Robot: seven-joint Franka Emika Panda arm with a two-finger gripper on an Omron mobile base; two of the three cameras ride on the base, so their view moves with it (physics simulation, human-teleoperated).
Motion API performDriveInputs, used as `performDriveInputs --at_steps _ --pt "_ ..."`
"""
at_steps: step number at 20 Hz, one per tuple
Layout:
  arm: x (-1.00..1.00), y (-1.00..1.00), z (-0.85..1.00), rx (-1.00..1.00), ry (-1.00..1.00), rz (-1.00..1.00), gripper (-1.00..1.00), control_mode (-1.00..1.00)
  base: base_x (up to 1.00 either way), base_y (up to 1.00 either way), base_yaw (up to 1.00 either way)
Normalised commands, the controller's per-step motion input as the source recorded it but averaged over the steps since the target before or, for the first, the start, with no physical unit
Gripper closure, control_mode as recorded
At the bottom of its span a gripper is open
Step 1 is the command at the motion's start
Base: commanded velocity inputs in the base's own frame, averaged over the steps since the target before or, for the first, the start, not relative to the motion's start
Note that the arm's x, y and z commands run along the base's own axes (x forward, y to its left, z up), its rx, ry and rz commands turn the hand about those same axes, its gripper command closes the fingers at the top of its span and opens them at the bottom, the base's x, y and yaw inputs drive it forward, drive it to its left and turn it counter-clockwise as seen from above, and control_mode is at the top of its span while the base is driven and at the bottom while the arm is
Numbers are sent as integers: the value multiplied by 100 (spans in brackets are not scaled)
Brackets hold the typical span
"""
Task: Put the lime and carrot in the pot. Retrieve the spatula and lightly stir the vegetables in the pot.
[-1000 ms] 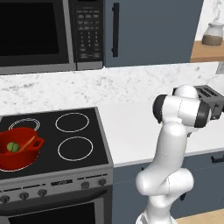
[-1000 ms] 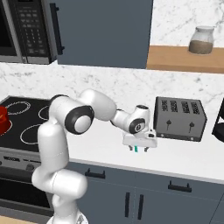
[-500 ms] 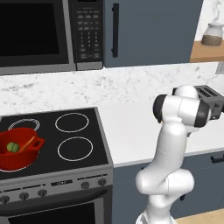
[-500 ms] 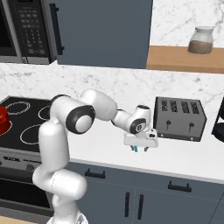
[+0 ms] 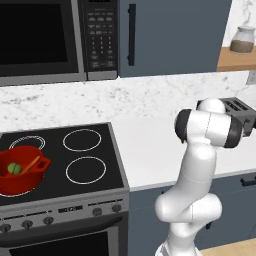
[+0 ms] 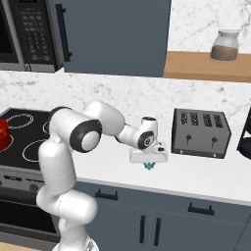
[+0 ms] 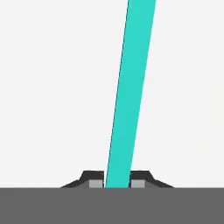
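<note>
The hand (image 6: 149,165) is clamped on the teal spatula (image 7: 129,96), whose handle runs straight ahead, while the pot (image 5: 20,170) sits far left on the stove (image 5: 95,150).

Bright, even rendered light, sharp throughout, no blur or glare; no clear shadows fall under the arm on the bench (image 6: 206,171), which looks washed out white from the hand view

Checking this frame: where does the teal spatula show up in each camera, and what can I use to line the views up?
Left base view: no teal visible to me here; the arm stands in front of the toaster.
Right base view: spatula, a teal tip under the gripper, left of the toaster.
Hand view: long teal bar running from between the fingers up to the top edge.
Shared landmark: the toaster.
</note>
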Motion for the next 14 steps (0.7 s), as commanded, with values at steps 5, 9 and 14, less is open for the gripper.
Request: performDriveInputs --at_steps 5,9,14 --pt "-41 7 25 0 -1 4 100 -100 0 0 0" --pt "-61 0 96 -1 -9 7 100 -100 0 0 0" --pt "-98 16 100 0 -6 14 100 -100 0 0 0"
